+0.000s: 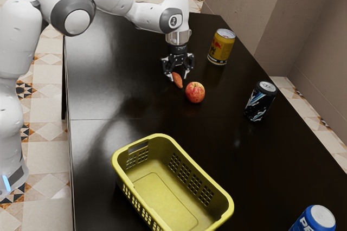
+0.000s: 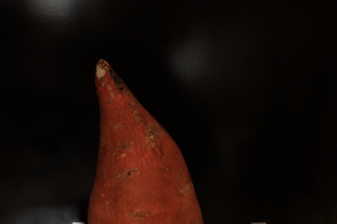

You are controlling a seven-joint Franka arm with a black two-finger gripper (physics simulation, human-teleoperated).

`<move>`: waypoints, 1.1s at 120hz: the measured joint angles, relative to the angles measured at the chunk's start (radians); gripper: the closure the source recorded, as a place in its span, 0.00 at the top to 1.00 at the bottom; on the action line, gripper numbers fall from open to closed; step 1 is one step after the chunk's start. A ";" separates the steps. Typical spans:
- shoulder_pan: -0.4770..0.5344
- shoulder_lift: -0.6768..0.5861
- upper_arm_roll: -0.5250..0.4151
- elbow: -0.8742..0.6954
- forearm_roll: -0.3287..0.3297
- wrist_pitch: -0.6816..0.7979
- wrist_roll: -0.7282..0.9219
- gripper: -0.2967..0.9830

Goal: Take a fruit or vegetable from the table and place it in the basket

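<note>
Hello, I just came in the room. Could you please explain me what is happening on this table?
A robot arm is at work, and its open gripper is low over the table, around a sweet potato but not closed on it. An apple lies right beside it. The yellow-green basket is empty, so nothing has been put in it yet. Three drink cans also stand on the table.
</note>
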 joint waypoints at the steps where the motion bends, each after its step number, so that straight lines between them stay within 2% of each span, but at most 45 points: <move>1: 0.000 0.000 0.000 0.000 0.000 0.000 0.000 0.47; 13: 0.000 -0.002 0.000 0.000 -0.002 0.001 0.000 0.39; 45: -0.018 -0.069 0.000 -0.008 0.009 0.000 -0.024 0.37; 57: -0.047 -0.176 0.001 -0.078 0.023 -0.001 -0.048 0.37; 71: -0.114 -0.399 0.002 -0.277 0.048 -0.002 -0.103 0.36; 81: -0.186 -0.522 -0.002 -0.341 0.087 -0.005 -0.159 0.37; 91: -0.234 -0.601 -0.061 -0.354 0.137 -0.009 -0.226 0.37; 101: -0.267 -0.636 -0.153 -0.356 0.160 -0.014 -0.298 0.37; 113: -0.302 -0.655 -0.219 -0.352 0.170 -0.017 -0.375 0.37; 132: -0.457 -0.664 -0.250 -0.350 0.152 -0.022 -0.476 0.37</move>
